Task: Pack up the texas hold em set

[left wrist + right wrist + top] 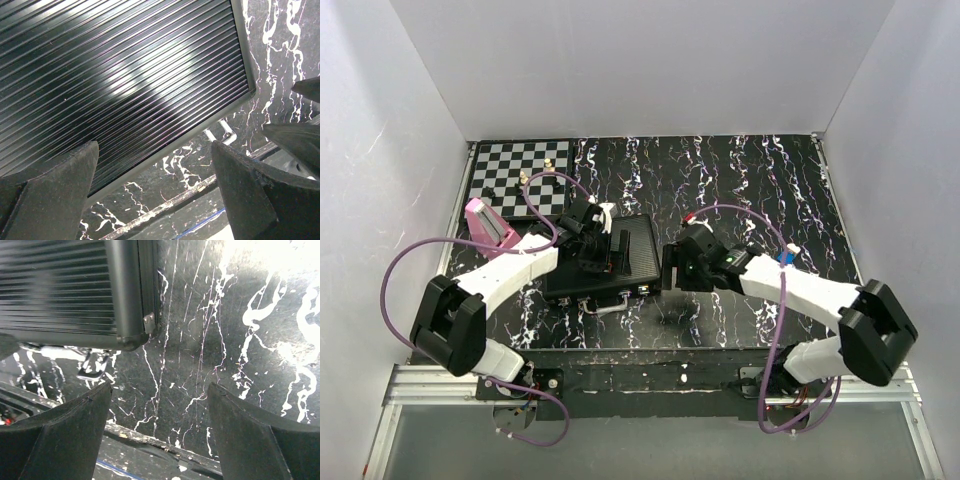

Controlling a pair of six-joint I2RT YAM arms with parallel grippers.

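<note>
The closed black briefcase (635, 250) lies flat on the bench (750, 190) toward its near edge. Its long axis runs roughly along that edge, slightly skewed, with the silver latches (620, 293) facing the arm bases. The left claw (155, 145) hangs over the lid with its fingers wide apart, hiding part of it. The right claw (160, 386), also apart and empty, sits just beside the briefcase's right end.

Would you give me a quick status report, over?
Left gripper open, over the shut briefcase. Right gripper open, by its corner. Chessboard behind, apart.
</note>
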